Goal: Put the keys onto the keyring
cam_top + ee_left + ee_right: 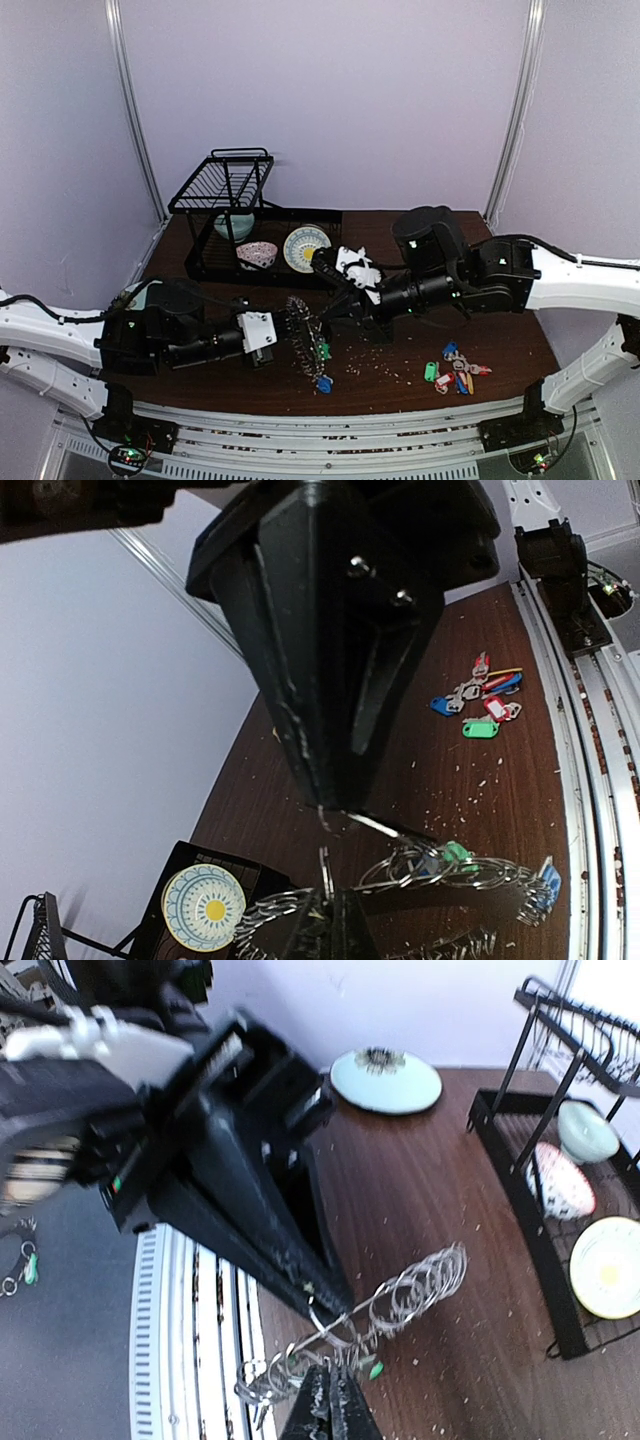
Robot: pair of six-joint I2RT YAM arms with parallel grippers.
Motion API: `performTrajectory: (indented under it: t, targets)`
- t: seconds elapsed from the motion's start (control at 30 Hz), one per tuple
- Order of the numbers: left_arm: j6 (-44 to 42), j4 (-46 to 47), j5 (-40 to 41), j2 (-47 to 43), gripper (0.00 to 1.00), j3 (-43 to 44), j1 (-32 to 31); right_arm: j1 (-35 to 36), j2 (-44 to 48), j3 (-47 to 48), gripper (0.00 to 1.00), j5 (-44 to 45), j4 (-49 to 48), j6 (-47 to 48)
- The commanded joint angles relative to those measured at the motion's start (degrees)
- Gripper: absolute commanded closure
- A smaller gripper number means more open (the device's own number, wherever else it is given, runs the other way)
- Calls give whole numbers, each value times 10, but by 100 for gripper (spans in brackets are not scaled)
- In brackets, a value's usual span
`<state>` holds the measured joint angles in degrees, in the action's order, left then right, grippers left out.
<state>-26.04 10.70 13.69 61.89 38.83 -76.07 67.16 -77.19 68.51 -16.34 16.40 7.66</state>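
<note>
left arm (190,345) stretched right, left tool (334,900) clamped on keyring (470,882) | right arm (470,275) stretched left, right tool (330,1392) closed, tip at keyring

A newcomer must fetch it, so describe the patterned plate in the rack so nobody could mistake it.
Find the black wire dish rack at the far left of the table. At the right end of its lower tray sits a round plate, beside a pink-and-white bowl. Only it has a yellow centre ringed by a blue pattern.
</note>
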Motion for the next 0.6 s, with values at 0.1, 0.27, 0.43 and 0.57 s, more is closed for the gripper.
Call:
performTrajectory:
  t: [0.1,0.27,0.43,0.57]
  targets:
    - [32,53,-18,-4,100,32,3,3,21,-24,100,-7,-79,17]
    - [46,54,-19,-5,100,34,3,3,23,-25,100,-21,-66,28]
    - [51,55,-21,-1,100,36,3,3,21,-26,100,-34,-62,35]
    - [49,52,-23,-2,100,38,3,3,20,-28,100,-21,-69,31]
